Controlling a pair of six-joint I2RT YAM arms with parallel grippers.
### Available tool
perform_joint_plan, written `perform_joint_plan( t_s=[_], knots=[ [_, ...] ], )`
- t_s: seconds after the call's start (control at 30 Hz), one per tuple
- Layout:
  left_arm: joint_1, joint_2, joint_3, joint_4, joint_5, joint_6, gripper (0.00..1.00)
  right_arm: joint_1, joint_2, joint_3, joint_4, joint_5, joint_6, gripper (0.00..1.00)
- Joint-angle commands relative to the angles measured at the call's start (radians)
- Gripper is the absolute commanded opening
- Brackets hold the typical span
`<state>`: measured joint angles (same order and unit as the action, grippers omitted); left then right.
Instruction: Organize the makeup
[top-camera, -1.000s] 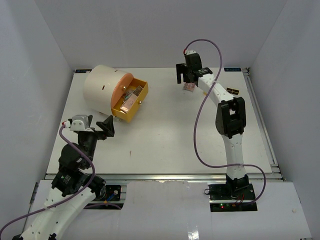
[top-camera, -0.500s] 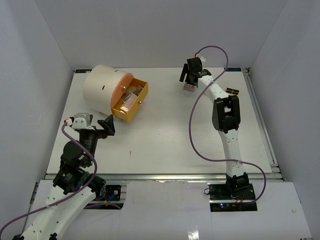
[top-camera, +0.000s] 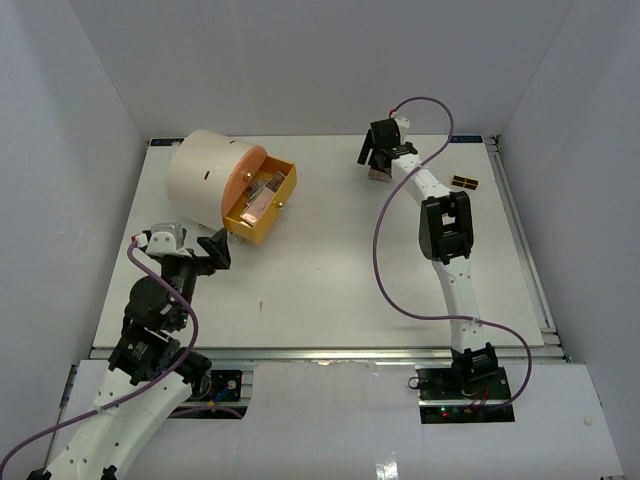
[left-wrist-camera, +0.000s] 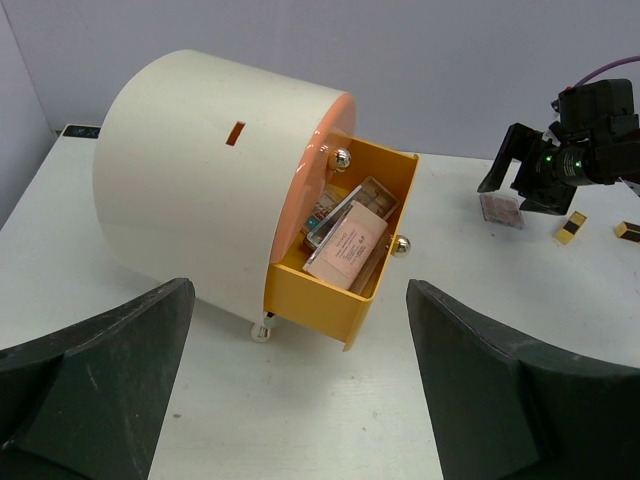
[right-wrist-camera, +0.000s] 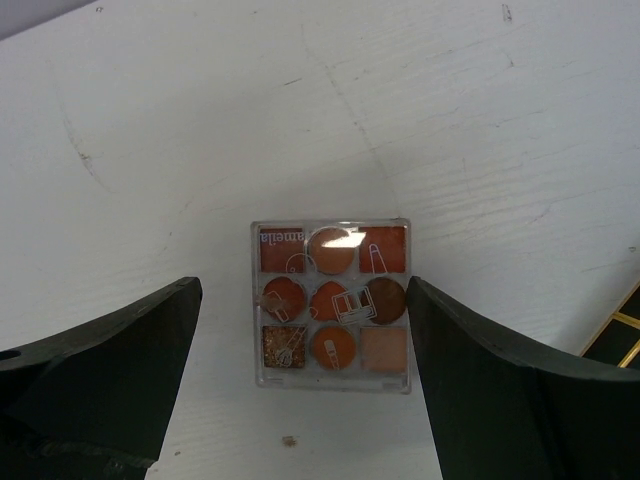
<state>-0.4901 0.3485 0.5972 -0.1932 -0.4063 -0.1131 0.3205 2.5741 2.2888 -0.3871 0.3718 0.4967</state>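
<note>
White flat table (top-camera: 330, 280), plain pale grey walls (top-camera: 320, 60) on three sides, metal rail (top-camera: 330, 352) along near edge, soft even light

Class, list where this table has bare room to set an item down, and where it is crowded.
Bare: the table's wide middle, between the yellow drawer and the right arm; also the strip along its near edge. Crowded: the drawer, partly filled, and the far right, where the palette lies under the open right fingers near black-gold pieces.

We saw a clear-cased eyeshadow palette (right-wrist-camera: 332, 305) gridded in rust, orange, brown and pale peach pans against the white table (right-wrist-camera: 150, 120); the cream cylinder (left-wrist-camera: 200, 190) had an orange front and yellow drawer (left-wrist-camera: 320, 305).
</note>
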Motion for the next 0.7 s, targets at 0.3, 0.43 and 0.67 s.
perform_joint_plan(
  t_s=[0.3, 0.43, 0.67],
  knots=[
    [0.024, 0.006, 0.0, 0.016, 0.038, 0.001, 0.98, 0.012, -0.031, -0.029, 0.076, 0.145, -0.099, 0.91],
    [0.025, 0.0, 0.0, 0.017, 0.04, 0.0, 0.98, 0.017, -0.032, -0.069, 0.099, 0.093, -0.126, 0.91],
    [0.027, 0.0, 0.0, 0.017, 0.04, 0.0, 0.98, 0.017, -0.012, -0.08, 0.102, 0.022, -0.119, 0.92]
  ],
)
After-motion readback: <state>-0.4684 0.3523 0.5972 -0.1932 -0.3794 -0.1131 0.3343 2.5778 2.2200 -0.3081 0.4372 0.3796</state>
